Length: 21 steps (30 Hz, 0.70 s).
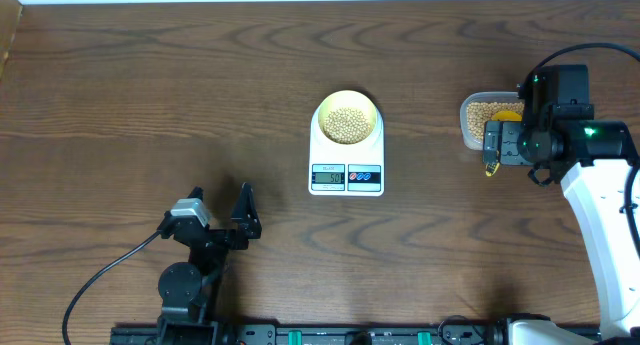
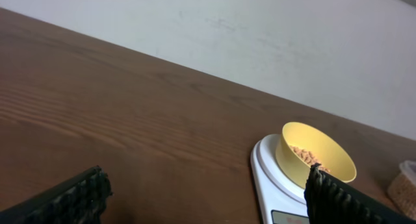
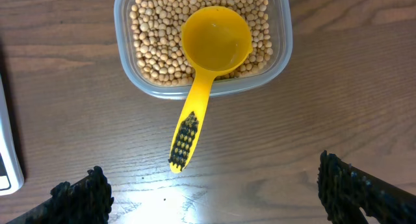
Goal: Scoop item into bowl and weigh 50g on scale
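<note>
The pale yellow-green bowl holds tan beans and stands on the white scale at the table's middle; both show in the left wrist view, the bowl and the scale. A clear tub of beans sits at the right, with a yellow scoop resting in it, handle over the rim. My right gripper is open and empty, just short of the scoop handle. My left gripper is open and empty at the front left.
The clear tub also shows in the overhead view, partly under the right arm. The scale's display and two buttons face the front edge. A black cable runs from the left gripper's wrist camera.
</note>
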{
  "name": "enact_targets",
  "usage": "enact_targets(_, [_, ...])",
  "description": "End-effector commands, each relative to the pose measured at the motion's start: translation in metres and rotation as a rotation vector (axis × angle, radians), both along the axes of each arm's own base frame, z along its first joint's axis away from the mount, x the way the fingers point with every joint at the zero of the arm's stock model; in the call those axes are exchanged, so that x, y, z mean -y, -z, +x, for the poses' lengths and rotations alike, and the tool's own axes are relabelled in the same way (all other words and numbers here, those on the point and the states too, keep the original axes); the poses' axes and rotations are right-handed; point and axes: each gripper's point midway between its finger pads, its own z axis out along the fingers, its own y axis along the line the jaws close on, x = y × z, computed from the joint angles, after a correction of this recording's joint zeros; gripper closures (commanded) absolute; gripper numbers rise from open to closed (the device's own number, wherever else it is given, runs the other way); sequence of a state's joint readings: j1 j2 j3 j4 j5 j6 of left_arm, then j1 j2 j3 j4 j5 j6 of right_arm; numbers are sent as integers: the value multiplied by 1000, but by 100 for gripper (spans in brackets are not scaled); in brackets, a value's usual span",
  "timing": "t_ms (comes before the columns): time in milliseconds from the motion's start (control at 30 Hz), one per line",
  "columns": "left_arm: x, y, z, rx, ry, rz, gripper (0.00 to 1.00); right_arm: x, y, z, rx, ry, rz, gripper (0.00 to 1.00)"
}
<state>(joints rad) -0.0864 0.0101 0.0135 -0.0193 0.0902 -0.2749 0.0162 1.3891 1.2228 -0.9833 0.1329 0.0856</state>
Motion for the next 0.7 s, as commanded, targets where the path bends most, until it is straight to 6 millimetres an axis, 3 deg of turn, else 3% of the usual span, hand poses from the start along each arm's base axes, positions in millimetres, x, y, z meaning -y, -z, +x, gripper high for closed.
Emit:
enact_targets(0, [3,14,-2,-35,30,96,2,2,-7,1,17,-11,-22,1])
enact_targets(200, [22,12,-5,6,162,228,2,2,-7,1,16,-9,-22,1])
enact_targets(667, [25,10,-6,22,181,256,2,0,-6,1,15,-17,-22,1])
